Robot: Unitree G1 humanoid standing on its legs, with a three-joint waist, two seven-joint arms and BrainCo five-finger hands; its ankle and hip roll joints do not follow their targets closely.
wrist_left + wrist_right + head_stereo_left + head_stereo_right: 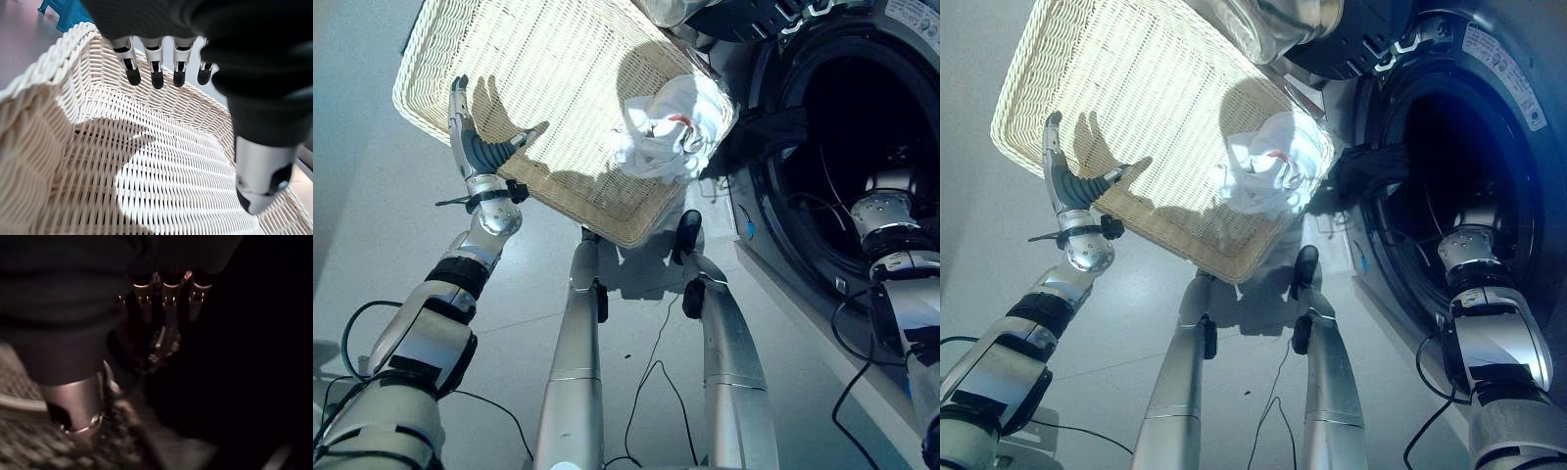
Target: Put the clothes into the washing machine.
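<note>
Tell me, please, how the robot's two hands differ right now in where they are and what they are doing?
The left hand is out in the light over the wicker basket, fingers straight and holding nothing; the right hand is deep inside the dark washing machine drum, and its grip cannot be made out. The left is near the basket's bare end, away from the white clothes. Neither plainly holds clothing.

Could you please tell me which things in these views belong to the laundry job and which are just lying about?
Part of the job:
white clothes, bunched in a corner of the wicker basket
dark garment hanging over the washing machine's door opening
left hand over the basket
right hand inside the drum

Lying about:
blue object beyond the basket
</note>
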